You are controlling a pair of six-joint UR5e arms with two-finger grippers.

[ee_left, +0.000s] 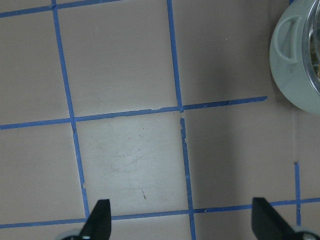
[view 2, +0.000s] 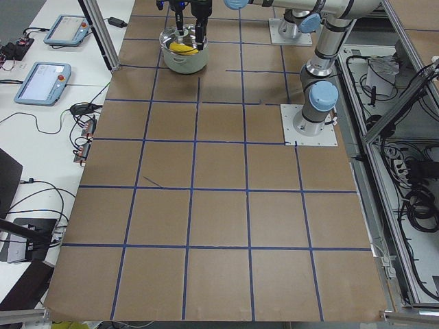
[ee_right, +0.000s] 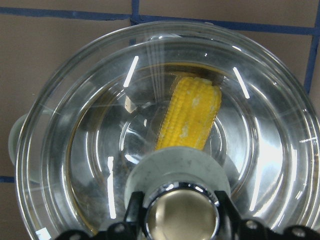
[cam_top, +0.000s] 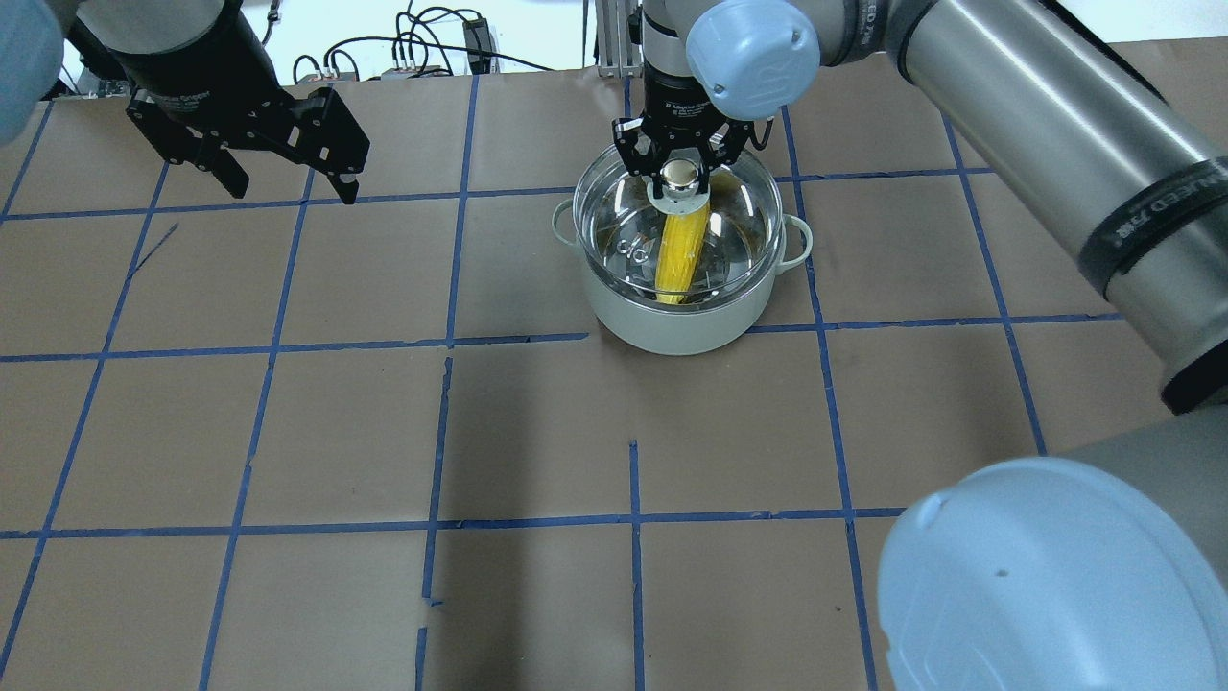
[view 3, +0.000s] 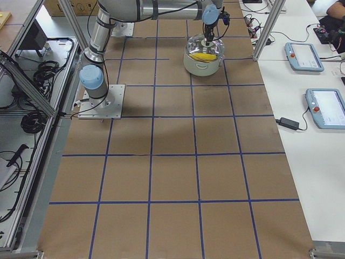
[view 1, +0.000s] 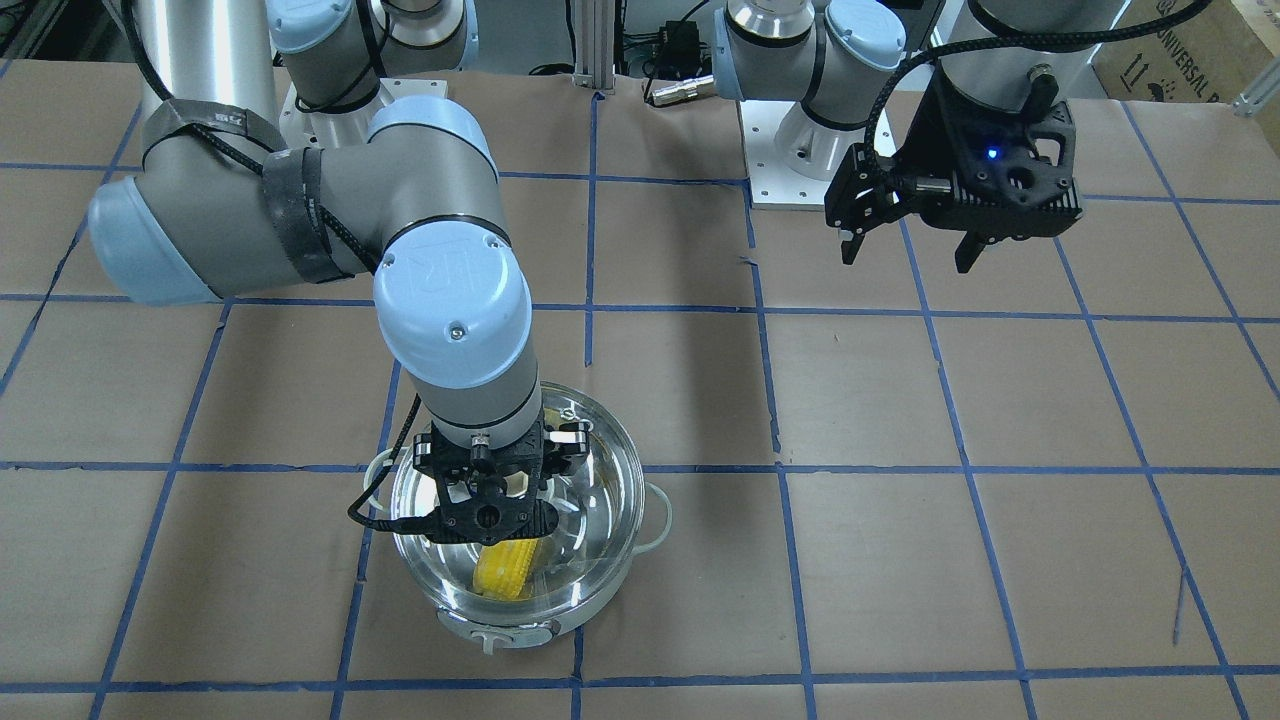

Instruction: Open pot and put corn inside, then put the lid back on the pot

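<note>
The pale mint pot [cam_top: 672, 326] stands on the table with the yellow corn [cam_top: 681, 254] lying inside it. The clear glass lid [cam_top: 739, 221] sits over the pot's mouth. My right gripper [cam_top: 679, 182] points straight down and is shut on the lid's knob [ee_right: 181, 215]. The wrist view shows the corn [ee_right: 192, 117] through the lid's glass [ee_right: 75, 150]. In the front view the right gripper [view 1: 500, 490] hides the knob, and the corn [view 1: 508, 568] shows below it. I cannot tell whether the lid rests fully on the rim. My left gripper [cam_top: 288, 187] is open and empty, well away from the pot.
The table is brown paper with a grid of blue tape lines [cam_top: 446, 341]. The left wrist view shows bare table and the pot's edge [ee_left: 290, 60] at its top right. Teach pendants [view 3: 303, 55] lie on side benches beyond the table's edge.
</note>
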